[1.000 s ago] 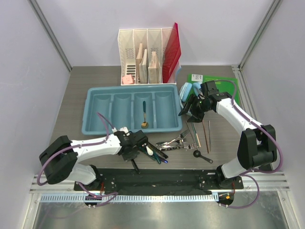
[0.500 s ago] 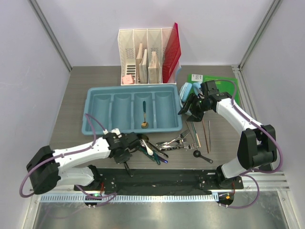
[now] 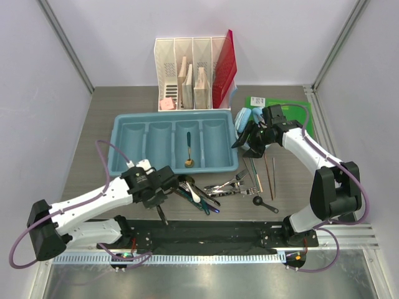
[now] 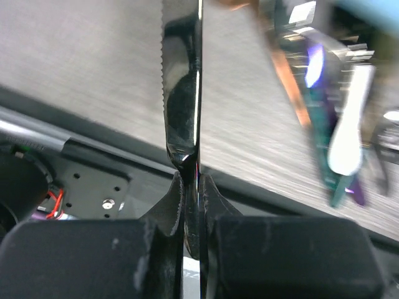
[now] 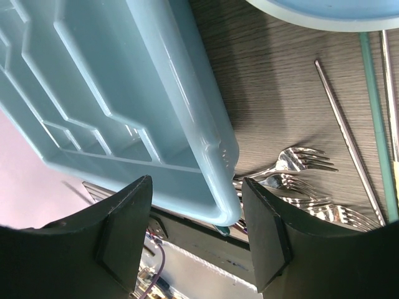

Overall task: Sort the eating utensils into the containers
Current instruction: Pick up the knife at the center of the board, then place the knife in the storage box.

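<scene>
The step in hand is carrying one piece to the tray: the left gripper (image 3: 154,190) is pressed tight on a knife (image 4: 181,93), pinched between the fingers below its serrated blade, which points away from the near edge of the table (image 3: 93,137), just left of the pile (image 3: 209,196). The right gripper (image 3: 246,142) is spread wide and holds nothing, poised over the right end of the tray (image 3: 174,116) with forks (image 3: 235,184) and chopsticks (image 3: 270,169) close by. One spoon (image 3: 188,149) lies in the third slot from the left. Next, I judge, the left arm must swing the knife over a free slot, line it up lengthwise and let go. The table is grey-brown wood grain, with a black base plate (image 3: 206,233) along its near edge, a white organizer (image 3: 187,56) at the back, a light blue dish by the tray, and plain pale walls (image 3: 124,25) around
</scene>
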`<state>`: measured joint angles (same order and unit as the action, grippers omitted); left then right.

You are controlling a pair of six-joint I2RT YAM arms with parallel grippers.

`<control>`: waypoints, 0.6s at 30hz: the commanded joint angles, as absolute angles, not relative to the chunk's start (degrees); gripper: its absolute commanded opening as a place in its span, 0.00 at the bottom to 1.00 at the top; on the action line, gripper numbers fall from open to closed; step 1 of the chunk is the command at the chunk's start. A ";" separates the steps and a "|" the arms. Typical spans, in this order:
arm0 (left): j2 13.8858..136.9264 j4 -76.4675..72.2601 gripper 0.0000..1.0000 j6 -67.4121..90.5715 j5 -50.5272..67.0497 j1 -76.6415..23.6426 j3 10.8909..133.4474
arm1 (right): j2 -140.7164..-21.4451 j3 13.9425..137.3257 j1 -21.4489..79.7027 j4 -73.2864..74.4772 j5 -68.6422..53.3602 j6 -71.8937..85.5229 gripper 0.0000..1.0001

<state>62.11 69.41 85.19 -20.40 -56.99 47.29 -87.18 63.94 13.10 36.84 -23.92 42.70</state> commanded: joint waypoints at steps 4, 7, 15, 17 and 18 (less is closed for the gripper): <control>66.61 75.14 0.00 74.90 -31.35 -57.22 62.28 | -87.01 65.21 13.18 34.89 -25.40 43.33 0.64; 72.23 75.59 0.00 67.61 -34.09 -56.08 68.70 | -86.66 65.21 13.27 34.80 -25.31 43.15 0.65; 89.18 71.27 0.00 47.65 -34.36 -42.55 82.15 | -84.03 63.11 11.26 35.07 -25.75 42.89 0.65; 92.27 70.67 0.00 42.03 -36.28 -38.87 84.80 | -83.67 62.76 10.02 35.07 -26.19 42.54 0.65; 95.77 70.23 0.00 40.45 -36.99 -37.98 87.77 | -83.58 62.67 9.58 35.07 -26.19 42.45 0.65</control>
